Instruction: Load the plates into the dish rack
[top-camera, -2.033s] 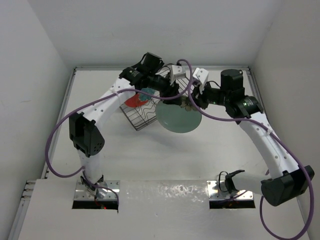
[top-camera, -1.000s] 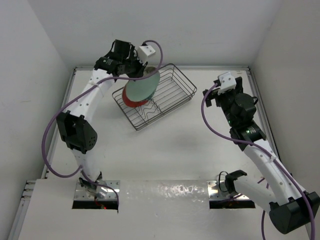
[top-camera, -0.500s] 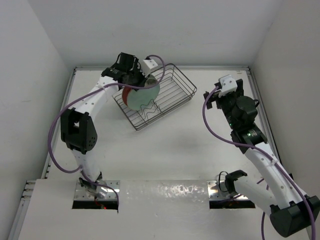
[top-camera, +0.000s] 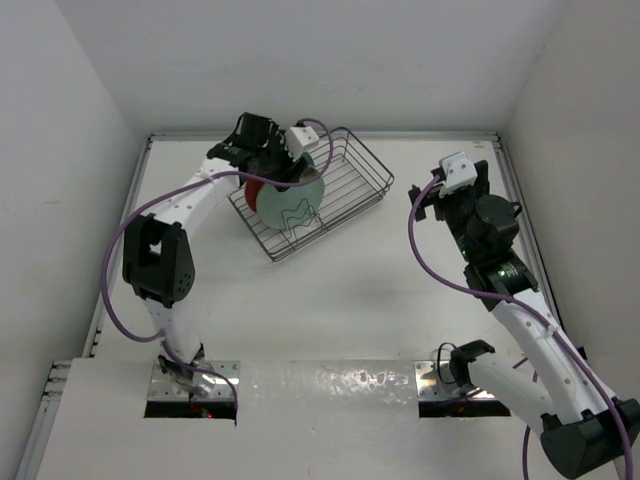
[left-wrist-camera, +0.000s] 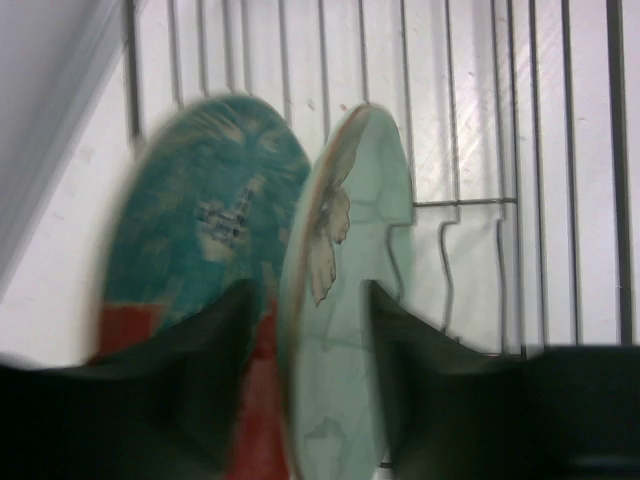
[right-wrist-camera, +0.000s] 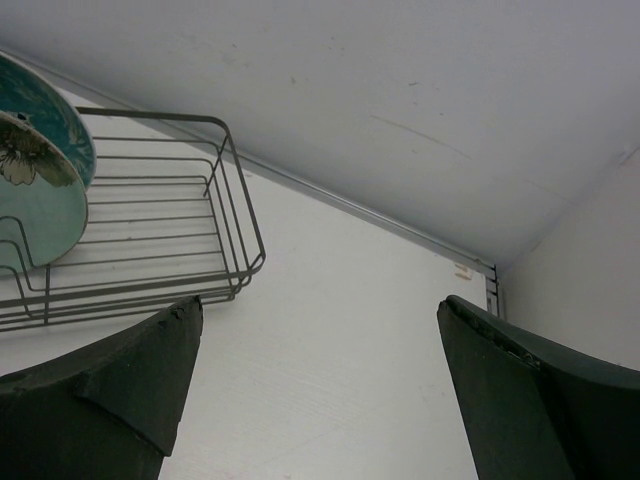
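The dish rack (top-camera: 345, 170) of thin dark wire sits at the back left of the table. Two plates stand on edge in its left end. The red plate with the teal centre (left-wrist-camera: 205, 240) is on the outside, and the pale mint plate (left-wrist-camera: 355, 330) with its brownish motif is beside it. My left gripper (top-camera: 289, 171) reaches down over the mint plate's rim. Its jaws straddle that rim (left-wrist-camera: 310, 292), with a gap showing on the red plate's side. My right gripper (top-camera: 420, 203) hangs open over bare table (right-wrist-camera: 320, 305), well right of the rack, holding nothing.
The rack's right part (right-wrist-camera: 150, 220) is empty. White walls close in the table at the back and on both sides. A purple cable (top-camera: 420, 250) loops off the right arm. Metal base plates (top-camera: 195, 385) sit at the near edge.
The left gripper has lowered the mint plate into the rack next to the red plate, and its jaws have parted. The right arm has moved away to the right and its gripper has opened.
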